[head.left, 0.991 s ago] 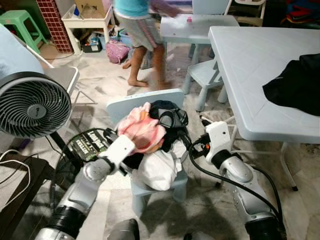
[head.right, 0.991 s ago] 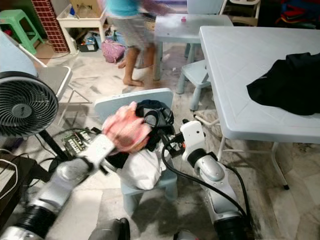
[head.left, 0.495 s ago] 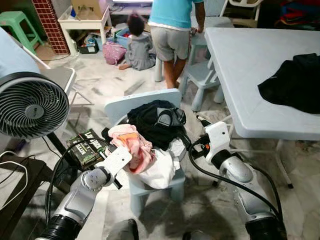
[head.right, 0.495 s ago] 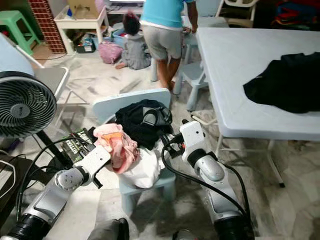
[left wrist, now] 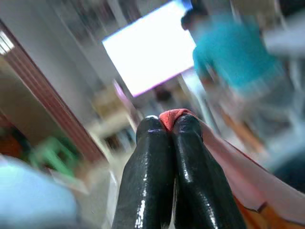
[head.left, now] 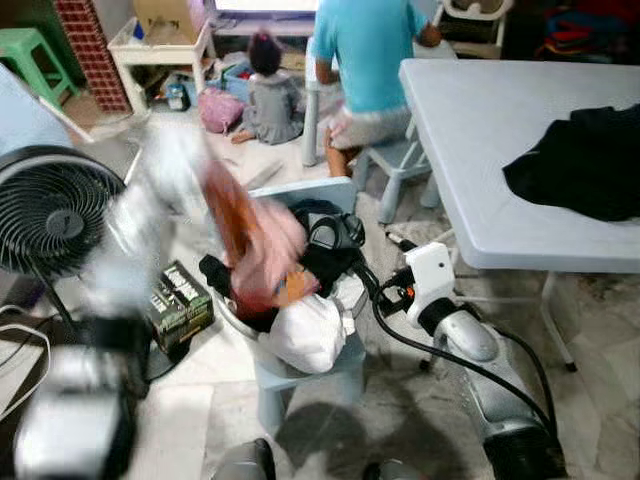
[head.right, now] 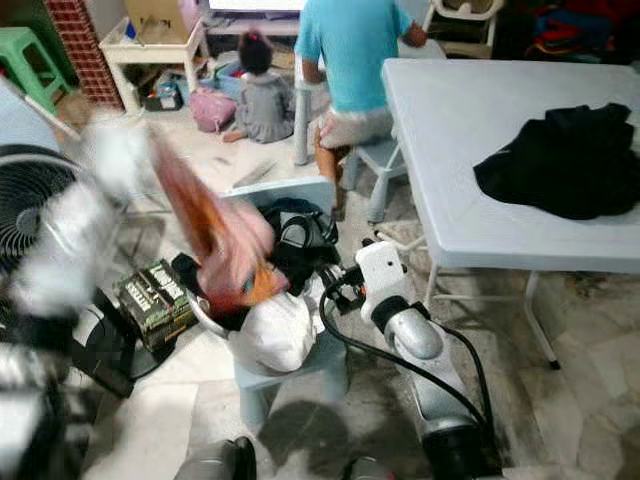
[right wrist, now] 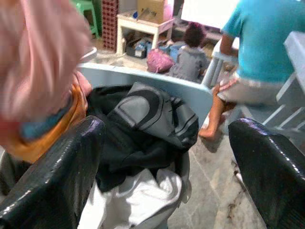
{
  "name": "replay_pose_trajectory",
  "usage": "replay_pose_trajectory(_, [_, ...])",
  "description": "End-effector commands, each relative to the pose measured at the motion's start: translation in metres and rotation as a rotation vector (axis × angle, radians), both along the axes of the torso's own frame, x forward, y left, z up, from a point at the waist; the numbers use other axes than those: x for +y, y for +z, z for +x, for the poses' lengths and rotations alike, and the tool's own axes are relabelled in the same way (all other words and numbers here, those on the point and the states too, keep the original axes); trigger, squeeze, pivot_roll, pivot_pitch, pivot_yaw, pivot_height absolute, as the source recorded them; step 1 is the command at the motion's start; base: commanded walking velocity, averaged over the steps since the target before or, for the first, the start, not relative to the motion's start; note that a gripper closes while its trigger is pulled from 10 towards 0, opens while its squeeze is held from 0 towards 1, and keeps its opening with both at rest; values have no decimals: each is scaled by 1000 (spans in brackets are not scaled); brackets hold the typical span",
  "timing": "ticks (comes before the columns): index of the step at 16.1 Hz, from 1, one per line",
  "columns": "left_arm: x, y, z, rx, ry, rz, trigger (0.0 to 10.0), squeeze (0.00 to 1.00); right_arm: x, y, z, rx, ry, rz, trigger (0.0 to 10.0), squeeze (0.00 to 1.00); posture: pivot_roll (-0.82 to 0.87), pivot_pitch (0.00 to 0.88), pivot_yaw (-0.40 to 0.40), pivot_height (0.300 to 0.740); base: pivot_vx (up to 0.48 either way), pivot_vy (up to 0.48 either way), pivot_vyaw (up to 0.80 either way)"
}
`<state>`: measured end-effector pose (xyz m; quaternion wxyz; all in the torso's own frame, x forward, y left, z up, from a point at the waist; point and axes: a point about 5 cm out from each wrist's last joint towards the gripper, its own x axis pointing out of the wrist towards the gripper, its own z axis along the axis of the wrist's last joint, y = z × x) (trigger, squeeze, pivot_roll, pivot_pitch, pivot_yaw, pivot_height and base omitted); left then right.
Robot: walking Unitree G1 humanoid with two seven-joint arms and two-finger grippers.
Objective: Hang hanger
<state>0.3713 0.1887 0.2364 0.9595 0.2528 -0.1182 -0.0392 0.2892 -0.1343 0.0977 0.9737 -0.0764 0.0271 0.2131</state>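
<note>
A small pale blue chair (head.left: pixel 312 194) holds a pile of clothes: a black garment (head.left: pixel 328 246) and a white one (head.left: pixel 306 334). My left gripper (left wrist: pixel 167 125) is shut on the red edge of a pink and orange garment (head.left: pixel 256 240). It holds the garment raised above the pile, and the left arm (head.left: pixel 130 230) is smeared by motion. My right gripper (right wrist: pixel 167 126) stands open just right of the chair, level with the pile, with nothing between its fingers. I see no hanger.
A standing fan (head.left: pixel 50 215) is at the left, with a green and black box (head.left: pixel 180 300) on the floor beside it. A white table (head.left: pixel 470 130) at the right carries a black garment (head.left: pixel 580 165). A person in a teal shirt (head.left: pixel 370 50) and a child (head.left: pixel 265 85) sit beyond the chair.
My left arm has swung up and to the left, pulling the pink garment off the pile. The person behind has sat down. The right arm has hardly moved.
</note>
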Motion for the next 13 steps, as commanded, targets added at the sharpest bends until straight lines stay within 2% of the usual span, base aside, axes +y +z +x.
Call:
replay_pose_trajectory(1, [-10,-4,3,15,-56,14,0,0,3,2,4,-19,-10,-4,10000,0,40,0,38,740,0,0,0])
replay_pose_trajectory(2, [-19,5,3,-32,-117,14,0,0,2,3,5,-26,-22,-2,10000,0,39,0,42,740,0,0,0])
replay_pose_trajectory(3, [-43,14,-1,-91,-252,60,0,0,-3,2,6,-35,-58,-3,10000,0,39,0,57,740,0,0,0])
replay_pose_trajectory(4, [-51,16,-3,-108,-303,62,0,0,-4,1,7,-37,-67,-4,10000,0,39,0,61,740,0,0,0])
replay_pose_trajectory(6, [-71,22,-7,-150,-426,133,0,0,-5,-1,8,-40,-91,-1,10000,0,39,0,75,740,0,0,0])
replay_pose_trajectory(7, [-77,29,-5,-158,-475,121,0,0,-4,-1,9,-44,-95,1,10000,0,40,0,78,740,0,0,0])
replay_pose_trajectory(9, [-76,48,2,-220,-453,148,0,0,-2,-2,10,-47,-98,0,10000,0,44,0,82,740,0,0,0])
replay_pose_trajectory(10, [-69,78,8,-327,-370,101,0,0,-2,-2,11,-58,-114,-5,10000,0,45,0,85,740,0,0,0])
replay_pose_trajectory(12, [-59,117,8,-469,-312,8,0,0,-2,-1,14,-65,-125,-2,10000,0,42,0,88,740,0,0,0])
replay_pose_trajectory(13, [-60,111,11,-424,-331,-2,0,0,-2,-1,14,-67,-127,-3,10000,0,41,0,89,740,0,0,0])
